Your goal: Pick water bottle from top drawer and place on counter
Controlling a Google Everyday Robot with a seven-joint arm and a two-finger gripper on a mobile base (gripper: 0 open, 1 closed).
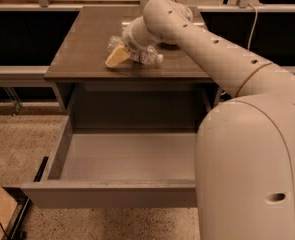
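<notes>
The gripper [123, 54] was open at the water bottle [151, 57], which lay sideways on the counter [82, 44], near the middle of its front edge. The top drawer [112, 194] stood open. In my judgement, it should draw back only once the bottle rested flat, away from that edge.

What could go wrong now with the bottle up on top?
The water bottle is tipped sideways at the hand, near the front of the counter. It is round, so it might roll off the edge into the open top drawer below. The big arm hangs over the drawer's right side and could bump it.
</notes>
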